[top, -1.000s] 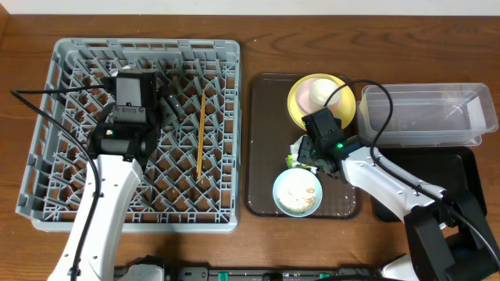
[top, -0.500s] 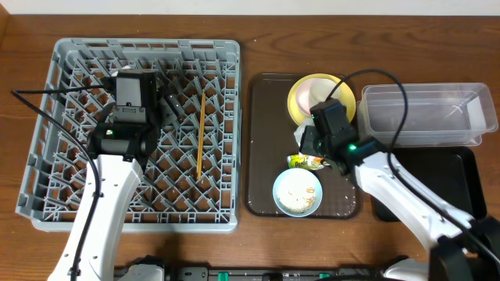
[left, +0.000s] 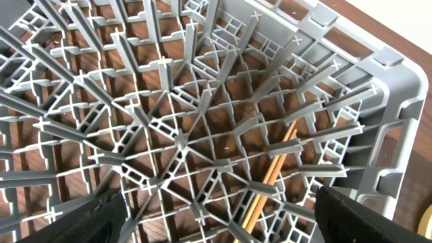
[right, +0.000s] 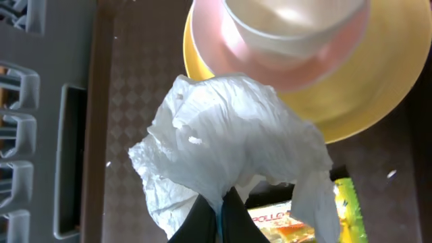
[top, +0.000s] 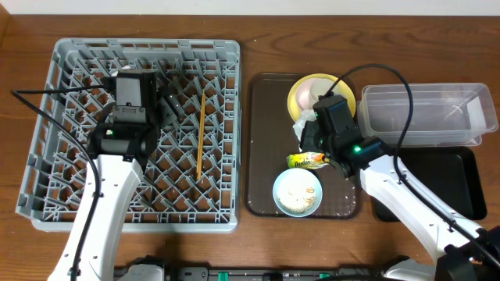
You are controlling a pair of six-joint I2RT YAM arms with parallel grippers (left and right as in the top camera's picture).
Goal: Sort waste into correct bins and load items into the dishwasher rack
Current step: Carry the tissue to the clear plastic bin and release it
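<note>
My right gripper [top: 306, 130] is shut on the crumpled white napkin [right: 229, 142] and holds it above the brown serving tray [top: 262, 156], beside the yellow plate [top: 301, 94]. The napkin also shows in the overhead view [top: 301, 122]. The yellow-green wrapper [top: 306, 160] lies on the tray under it, and shows in the right wrist view [right: 337, 209]. A cream bowl [right: 297, 27] sits on the plate. The light blue bowl [top: 297, 192] holds rice scraps. My left gripper [left: 216, 219] is open over the grey rack [top: 70, 55], where the chopsticks [top: 201, 133] lie, also in the left wrist view [left: 270, 179].
The clear tub [top: 426, 115] stands at the right, partly over the black tray [top: 461, 183]. The brown serving tray lies between the rack and the bins. The rack's upright pegs [left: 182, 138] are right below my left fingers.
My right gripper has lifted the napkin off the tray and moved up with it, uncovering the yellow-green wrapper. The left arm has not moved.
</note>
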